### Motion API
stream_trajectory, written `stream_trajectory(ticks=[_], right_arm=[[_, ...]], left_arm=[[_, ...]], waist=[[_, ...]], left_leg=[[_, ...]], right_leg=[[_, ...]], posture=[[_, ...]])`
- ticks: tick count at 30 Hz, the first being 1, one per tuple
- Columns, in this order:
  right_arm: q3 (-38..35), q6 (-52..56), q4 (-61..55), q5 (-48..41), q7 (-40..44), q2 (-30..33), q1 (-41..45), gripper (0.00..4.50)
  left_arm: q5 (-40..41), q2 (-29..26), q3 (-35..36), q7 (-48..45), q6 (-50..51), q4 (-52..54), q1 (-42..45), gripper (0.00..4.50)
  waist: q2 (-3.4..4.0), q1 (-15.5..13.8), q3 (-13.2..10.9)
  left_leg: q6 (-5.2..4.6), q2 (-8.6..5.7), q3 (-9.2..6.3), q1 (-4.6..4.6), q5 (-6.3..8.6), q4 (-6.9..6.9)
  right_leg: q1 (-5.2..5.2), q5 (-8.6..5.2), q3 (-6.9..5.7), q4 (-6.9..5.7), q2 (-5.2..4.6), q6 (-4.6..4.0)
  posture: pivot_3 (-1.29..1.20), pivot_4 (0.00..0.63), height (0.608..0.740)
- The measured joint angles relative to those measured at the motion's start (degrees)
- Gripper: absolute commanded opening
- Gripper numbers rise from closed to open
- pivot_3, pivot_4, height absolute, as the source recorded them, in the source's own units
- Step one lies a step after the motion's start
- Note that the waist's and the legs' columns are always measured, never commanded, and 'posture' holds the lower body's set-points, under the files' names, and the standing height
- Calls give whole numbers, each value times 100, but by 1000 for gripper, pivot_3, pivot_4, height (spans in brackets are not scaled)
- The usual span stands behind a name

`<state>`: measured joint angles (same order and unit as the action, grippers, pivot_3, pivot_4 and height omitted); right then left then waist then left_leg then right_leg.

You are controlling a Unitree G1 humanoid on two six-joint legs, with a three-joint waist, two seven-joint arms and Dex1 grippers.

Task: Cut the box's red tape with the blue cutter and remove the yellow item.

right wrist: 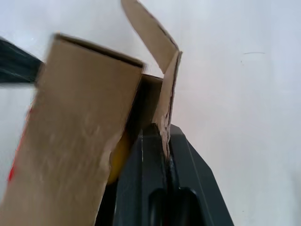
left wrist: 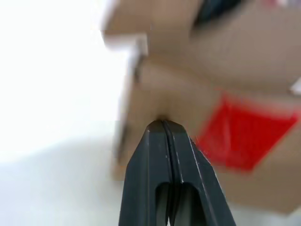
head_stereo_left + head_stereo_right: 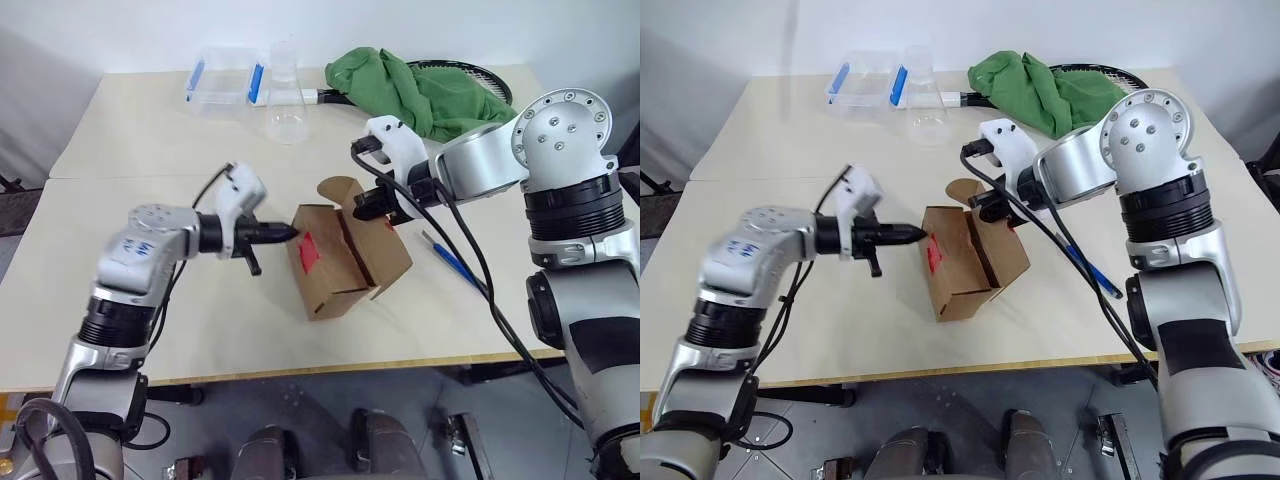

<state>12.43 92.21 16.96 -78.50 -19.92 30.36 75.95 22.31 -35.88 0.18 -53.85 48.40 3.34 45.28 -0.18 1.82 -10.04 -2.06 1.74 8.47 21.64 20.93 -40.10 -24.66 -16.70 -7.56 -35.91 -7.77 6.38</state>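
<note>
Beside the box (image 3: 340,262), the left gripper (image 3: 290,232), clamped empty, braces its taped face; the right gripper (image 1: 165,141), pinching a flap (image 1: 162,101), should peel steadily, exposing the yellow item (image 1: 118,155).

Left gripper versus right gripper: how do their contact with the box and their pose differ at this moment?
The left gripper presses its closed tips against the box beside the red tape; the right gripper is clamped on a raised flap. The left points nearly level at the box's side; the right reaches down at its open top. Both are shut.
</note>
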Motion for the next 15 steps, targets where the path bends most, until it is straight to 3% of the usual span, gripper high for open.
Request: stream_trajectory(ticks=[4, 8, 15], right_arm=[[-4, 0, -3, -194, -309, -64, -66, 33], [-14, 0, -2, -259, -488, -115, -65, 33], [-185, 0, 4, -308, -829, -106, -66, 33]], left_arm=[[216, 48, 61, 21, 162, 158, 192, 0], [230, 167, -392, -90, 126, 306, 417, 0], [69, -440, -1047, -618, -108, 334, 239, 0]], waist=[[0, -35, 0], [-1, -19, -1], [0, 44, -1]], left_leg=[[-2, -5, -7, 5, -1, -5], [-4, -8, -6, 9, -1, -4], [-1, 3, 7, 12, -1, 5]], right_leg=[[2, 0, -1, 0, -3, 0], [0, 0, -1, 2, -4, 0], [-21, -2, 1, 1, 9, -3]], posture=[[0, 150, 740], [0, 150, 740], [0, 150, 740]])
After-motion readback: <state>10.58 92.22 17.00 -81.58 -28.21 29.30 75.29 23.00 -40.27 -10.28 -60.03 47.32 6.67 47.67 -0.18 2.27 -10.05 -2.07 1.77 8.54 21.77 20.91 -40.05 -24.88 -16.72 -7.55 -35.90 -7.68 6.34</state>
